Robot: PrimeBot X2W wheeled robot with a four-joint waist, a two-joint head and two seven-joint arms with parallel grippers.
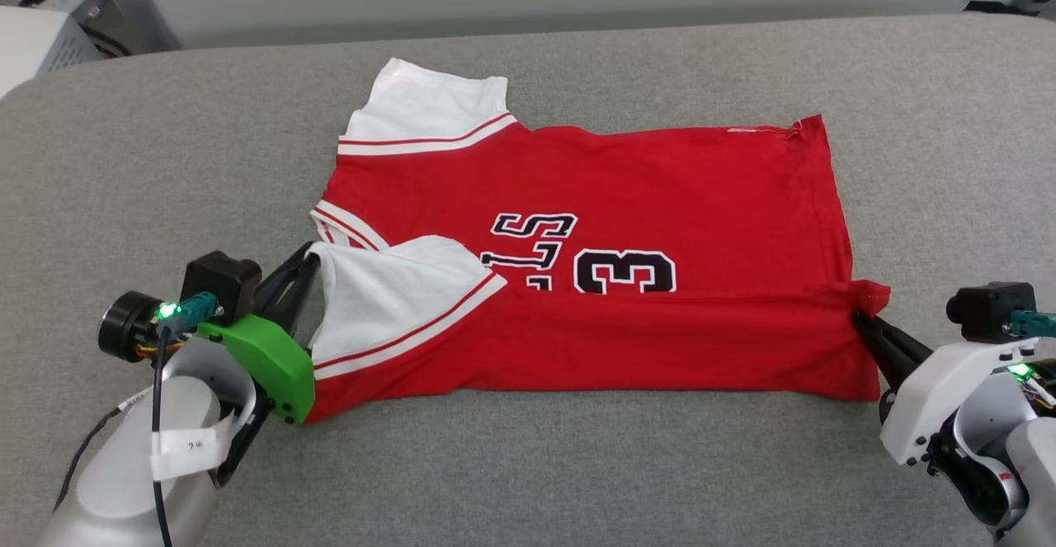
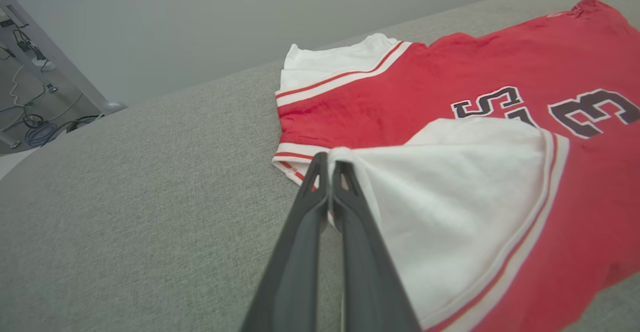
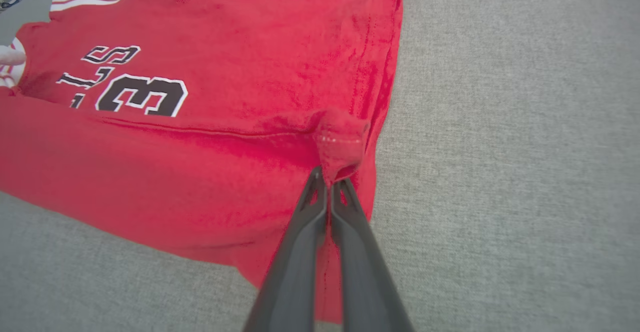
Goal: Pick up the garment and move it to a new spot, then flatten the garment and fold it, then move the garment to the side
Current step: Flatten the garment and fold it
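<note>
While both grippers pinch its edges, the garment (image 1: 660, 200) lies spread across the middle of a grey fabric surface (image 1: 528, 464) in the head view, neck end toward 9 o'clock and hem toward 3 o'clock. It is a red jersey with white sleeves trimmed in red and white stripes. The far sleeve (image 1: 421, 110) lies flat at 11 o'clock of the shirt. The long side at 6 o'clock is folded up over the front, so the near sleeve (image 1: 388, 299) rests on the red cloth and covers part of the black lettering (image 1: 528, 238). A black number 3 (image 1: 624, 272) with a white outline sits just above the folded edge, near the shirt's centre.

At 8 o'clock of the head view, the left gripper (image 1: 309, 262), with a green housing (image 1: 264, 357) behind its fingers, has its two dark fingers pressed together on the white cloth of the near sleeve, close beside the striped collar (image 1: 346, 229). The left wrist view confirms this: the fingertips meet with a thin edge of white fabric between them.

At 4 o'clock, the right gripper (image 1: 862, 320) has its fingers closed on a bunched hem corner (image 1: 870, 293) at the end of the folded edge. The right wrist view shows that red corner puckered at the closed tips.
</note>
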